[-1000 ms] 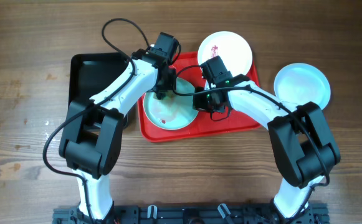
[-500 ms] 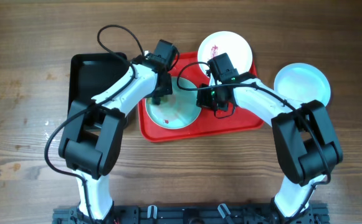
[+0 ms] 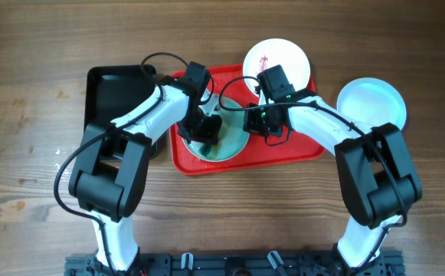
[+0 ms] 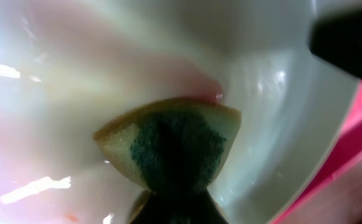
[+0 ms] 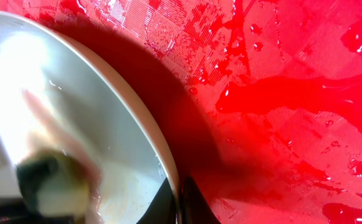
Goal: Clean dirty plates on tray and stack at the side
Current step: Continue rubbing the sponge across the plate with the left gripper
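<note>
A pale mint-green plate (image 3: 232,138) lies at the front left of the red tray (image 3: 299,146). My left gripper (image 3: 205,129) is over its middle, shut on a yellow-and-green sponge (image 4: 171,146) pressed to the wet plate (image 4: 280,112), which shows a pinkish smear. My right gripper (image 3: 253,123) is shut on that plate's right rim (image 5: 162,155), one finger on each side (image 5: 179,202). A white plate (image 3: 277,63) with a red streak sits at the tray's back edge. Another mint-green plate (image 3: 371,103) lies on the table to the right.
A black tray (image 3: 115,88) stands left of the red tray, partly under my left arm. The red tray's floor (image 5: 280,93) is wet with drops and puddles. Bare wooden table surrounds both trays.
My left gripper has slid with the sponge from the mint plate's back-left edge toward its middle. The right gripper has held the rim throughout.
</note>
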Tool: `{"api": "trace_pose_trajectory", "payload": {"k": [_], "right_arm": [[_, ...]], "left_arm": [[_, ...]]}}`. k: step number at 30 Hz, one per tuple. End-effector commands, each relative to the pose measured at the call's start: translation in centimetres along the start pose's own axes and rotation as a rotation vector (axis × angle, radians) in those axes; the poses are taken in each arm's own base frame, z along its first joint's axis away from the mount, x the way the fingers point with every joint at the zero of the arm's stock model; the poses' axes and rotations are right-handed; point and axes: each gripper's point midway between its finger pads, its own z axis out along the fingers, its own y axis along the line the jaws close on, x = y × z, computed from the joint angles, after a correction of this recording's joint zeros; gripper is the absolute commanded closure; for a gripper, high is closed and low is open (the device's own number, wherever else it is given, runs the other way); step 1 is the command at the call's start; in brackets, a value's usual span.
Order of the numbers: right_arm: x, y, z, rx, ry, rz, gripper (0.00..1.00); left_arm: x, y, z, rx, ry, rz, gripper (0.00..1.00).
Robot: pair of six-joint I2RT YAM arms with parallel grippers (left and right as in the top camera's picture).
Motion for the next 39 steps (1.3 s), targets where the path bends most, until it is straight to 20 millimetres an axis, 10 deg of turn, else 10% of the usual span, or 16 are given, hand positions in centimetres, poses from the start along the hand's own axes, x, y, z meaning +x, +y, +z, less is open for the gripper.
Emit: {"api": "trace_pose_trajectory", "payload": {"k": [1, 8, 13, 23, 31, 39], "right_arm": [[0.0, 0.0, 0.5, -0.011, 0.01, 0.017, 0.96], [0.0, 0.0, 0.5, -0.01, 0.01, 0.017, 0.96], [0.1, -0.1, 0.5, -0.009, 0.012, 0.017, 0.96], [0.0, 0.0, 0.5, -0.011, 0.009, 0.009, 0.96], [0.0, 0.0, 0.5, -0.01, 0.01, 0.009, 0.96], [0.0, 0.0, 0.5, -0.011, 0.01, 0.009, 0.96]], "left_arm": [[1.8, -1.2, 1.6, 0.081, 0.07, 0.08, 0.96], [-2.8, -1.0, 1.3, 0.077, -0.109, -0.023, 0.96], [-6.6, 3.8, 0.3, -0.18, -0.301, -0.239, 0.96], [-5.4, 10.4, -2.5, -0.558, -0.418, -0.524, 0.96], [-1.9, 8.5, -0.7, -0.478, -0.233, -0.552, 0.96], [1.0, 0.0, 1.5, -0.006, 0.043, -0.386, 0.96]]}}
